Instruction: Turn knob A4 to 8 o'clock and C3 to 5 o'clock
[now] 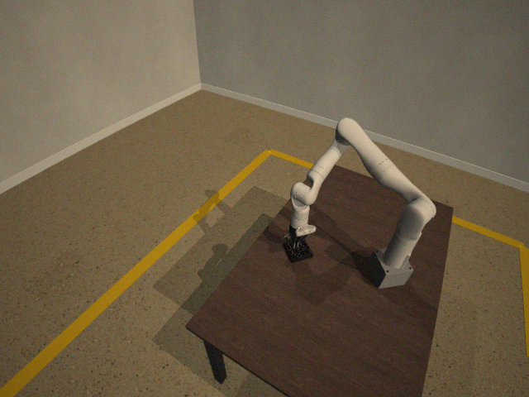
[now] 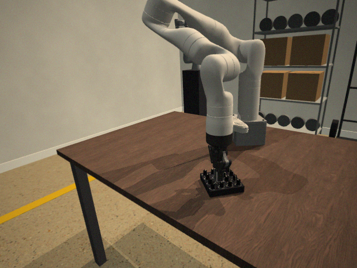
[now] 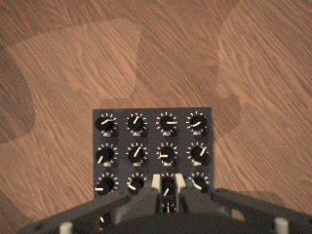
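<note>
Gripping one knob (image 3: 167, 185) of knob box (image 3: 151, 113), gripper (image 3: 167, 184) descends vertically from white arm (image 2: 218, 77); fingers clamped on knob's two sides. Held knob sits in third visible row of wrist view, third from left; its white line points down-left. Printed names too small to read, so knob's label probably cannot be confirmed. Knob box stands flat on wooden table (image 2: 288, 184), near far-left edge, well apart from arm base (image 1: 391, 273).
</note>
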Motion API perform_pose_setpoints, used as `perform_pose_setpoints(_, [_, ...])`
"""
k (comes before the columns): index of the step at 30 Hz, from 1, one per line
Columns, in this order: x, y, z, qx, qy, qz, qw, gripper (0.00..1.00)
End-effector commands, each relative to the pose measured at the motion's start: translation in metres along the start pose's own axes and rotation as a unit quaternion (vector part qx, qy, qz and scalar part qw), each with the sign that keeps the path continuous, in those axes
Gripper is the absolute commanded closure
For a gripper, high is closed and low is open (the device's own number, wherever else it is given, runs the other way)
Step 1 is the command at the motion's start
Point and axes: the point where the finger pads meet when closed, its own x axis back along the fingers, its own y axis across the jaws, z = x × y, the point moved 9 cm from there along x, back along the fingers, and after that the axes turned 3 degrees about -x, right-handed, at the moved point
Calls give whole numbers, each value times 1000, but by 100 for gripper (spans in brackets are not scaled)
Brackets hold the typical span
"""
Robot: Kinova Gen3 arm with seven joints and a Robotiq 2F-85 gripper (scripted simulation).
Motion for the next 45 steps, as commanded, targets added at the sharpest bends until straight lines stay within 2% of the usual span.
perform_pose_setpoints(1, [1, 0, 0, 0, -1, 0, 1000, 92])
perform_pose_setpoints(26, [1, 0, 0, -82, -1, -1, 997, 92])
perform_pose_setpoints(45, [1, 0, 0, -195, 0, -1, 981, 92])
